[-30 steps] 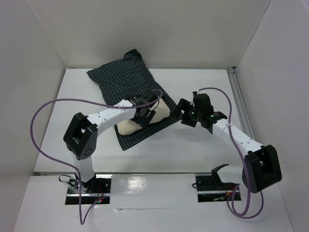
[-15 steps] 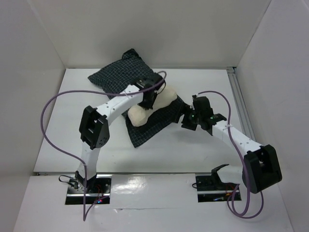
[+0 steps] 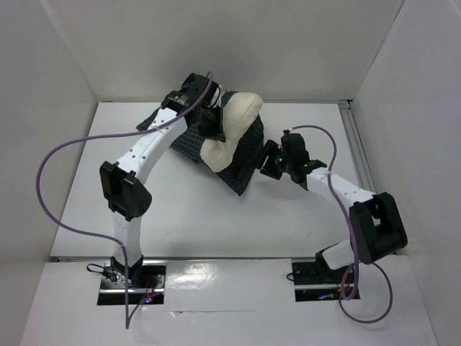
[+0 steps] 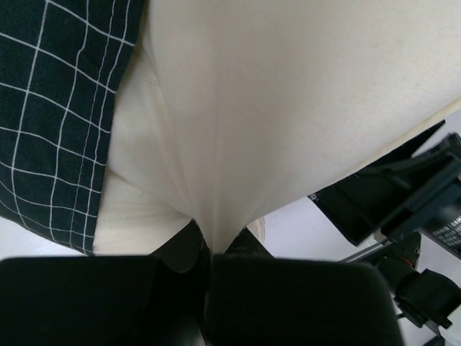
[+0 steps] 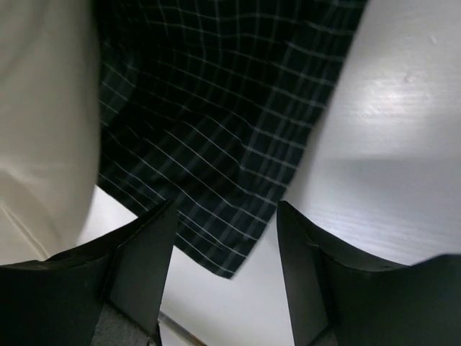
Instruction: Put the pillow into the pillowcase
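Note:
The cream pillow (image 3: 232,124) is lifted at the back of the table, and my left gripper (image 3: 210,122) is shut on a pinch of its fabric. In the left wrist view the pillow (image 4: 288,108) bunches into the shut left gripper (image 4: 212,249). The dark checked pillowcase (image 3: 245,160) hangs and lies beneath the pillow, which sticks largely out of it; the pillowcase (image 4: 50,108) borders the pillow's left side. My right gripper (image 3: 265,164) is at the pillowcase's right edge. Its jaws are open, with a corner of the pillowcase (image 5: 216,130) just beyond the right gripper (image 5: 227,209) and the pillow (image 5: 43,108) at left.
White walls close in the table at the back and both sides. A metal rail (image 3: 354,137) runs along the right edge. Purple cables (image 3: 54,180) loop off both arms. Bare white table (image 5: 389,144) lies right of the pillowcase.
My left gripper shut on the pillow and carried it up and toward the back wall, dragging the pillowcase along. My right gripper moved left to the pillowcase's edge and its jaws narrowed.

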`<action>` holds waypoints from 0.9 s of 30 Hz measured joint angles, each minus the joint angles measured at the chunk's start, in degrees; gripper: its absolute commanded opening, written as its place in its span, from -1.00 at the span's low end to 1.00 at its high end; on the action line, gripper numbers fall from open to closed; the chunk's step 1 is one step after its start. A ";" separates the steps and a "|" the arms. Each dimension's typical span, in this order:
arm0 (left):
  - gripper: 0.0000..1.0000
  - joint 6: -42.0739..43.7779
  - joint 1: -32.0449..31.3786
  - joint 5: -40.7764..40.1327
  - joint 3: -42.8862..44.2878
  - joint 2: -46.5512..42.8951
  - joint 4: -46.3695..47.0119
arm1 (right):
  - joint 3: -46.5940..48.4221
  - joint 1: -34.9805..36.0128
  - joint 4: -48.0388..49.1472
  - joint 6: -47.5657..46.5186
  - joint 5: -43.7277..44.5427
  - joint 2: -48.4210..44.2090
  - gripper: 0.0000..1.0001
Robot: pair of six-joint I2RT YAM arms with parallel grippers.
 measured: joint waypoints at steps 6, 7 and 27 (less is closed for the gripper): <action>-1.00 -1.42 0.20 3.02 -0.46 -0.04 1.01 | 7.41 2.23 4.26 0.85 0.76 7.89 0.22; -1.00 -1.57 0.37 3.43 -0.31 -0.04 1.11 | 8.46 2.43 5.77 0.90 0.87 9.03 0.22; -1.00 -2.99 6.16 11.69 4.11 -2.45 1.31 | 18.93 6.88 40.35 1.40 3.23 37.83 0.55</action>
